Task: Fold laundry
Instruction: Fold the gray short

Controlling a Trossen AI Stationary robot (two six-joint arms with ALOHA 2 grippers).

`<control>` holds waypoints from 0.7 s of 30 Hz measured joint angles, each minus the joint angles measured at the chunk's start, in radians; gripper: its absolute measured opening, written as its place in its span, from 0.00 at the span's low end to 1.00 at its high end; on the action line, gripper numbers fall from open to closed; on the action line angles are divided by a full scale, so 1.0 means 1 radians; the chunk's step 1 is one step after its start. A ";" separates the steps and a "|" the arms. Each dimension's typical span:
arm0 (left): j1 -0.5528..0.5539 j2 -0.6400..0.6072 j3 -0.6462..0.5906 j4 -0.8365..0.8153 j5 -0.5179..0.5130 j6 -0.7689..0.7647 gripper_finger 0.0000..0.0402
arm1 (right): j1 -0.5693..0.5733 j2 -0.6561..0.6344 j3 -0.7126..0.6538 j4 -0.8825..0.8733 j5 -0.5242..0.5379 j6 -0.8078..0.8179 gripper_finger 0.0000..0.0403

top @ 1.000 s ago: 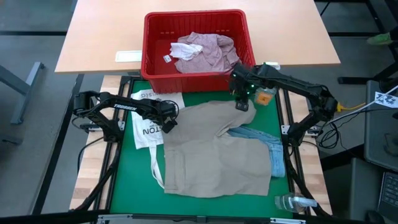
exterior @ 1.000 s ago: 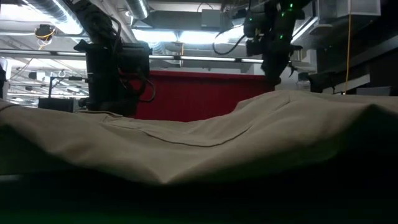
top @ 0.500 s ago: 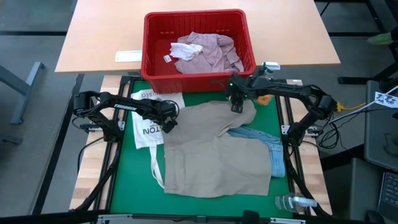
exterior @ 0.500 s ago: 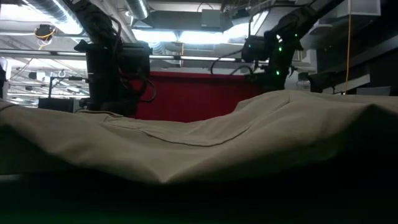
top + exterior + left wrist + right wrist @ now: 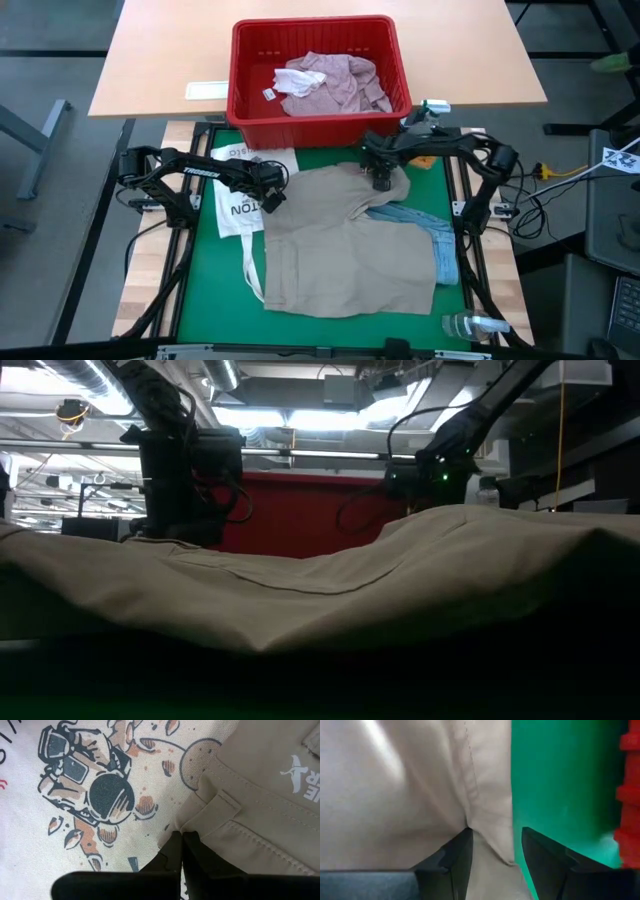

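Note:
A tan cloth piece (image 5: 340, 240) lies spread on the green mat, over light blue jeans (image 5: 442, 245) that show at its right edge. My left gripper (image 5: 272, 195) is shut on the tan piece's far left corner. My right gripper (image 5: 381, 183) is open, pointing down low over the far right corner. In the right wrist view one finger (image 5: 455, 855) stands over the cloth and the other (image 5: 542, 852) over the mat beside the cloth's edge (image 5: 507, 820). A pale pink shirt (image 5: 325, 82) lies in the red basket (image 5: 300, 132). My left gripper pinches the tan piece's waistband corner (image 5: 192, 827), beside a belt loop, between its two shut fingers. The fingers come steeply from above. The corner lies low on the white printed bag (image 5: 75, 785). My right gripper: I cannot tell whether its fingers touch the cloth.
A white tote bag (image 5: 235, 205) with dark lettering lies under the tan piece's left side. The red basket stands just past the mat's far edge, close behind my right gripper. A clear bottle (image 5: 470, 324) lies at the near right corner.
My right gripper has come down from in front of the basket onto the tan piece's far right corner, shifting a little toward the table's left and tipping more steeply downward. It has stayed open. The cloth has not moved.

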 joint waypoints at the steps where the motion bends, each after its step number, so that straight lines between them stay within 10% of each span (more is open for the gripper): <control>1: 0.000 0.000 0.000 0.000 0.000 0.000 0.00 | 0.000 0.009 0.001 0.006 0.000 -0.015 0.43; 14: 0.000 0.000 0.000 -0.001 0.000 -0.002 0.00 | 0.000 0.044 0.004 -0.007 -0.028 -0.044 0.42; 21: 0.000 0.000 0.000 -0.001 0.000 -0.002 0.00 | -0.001 0.045 0.003 -0.044 -0.114 -0.044 0.24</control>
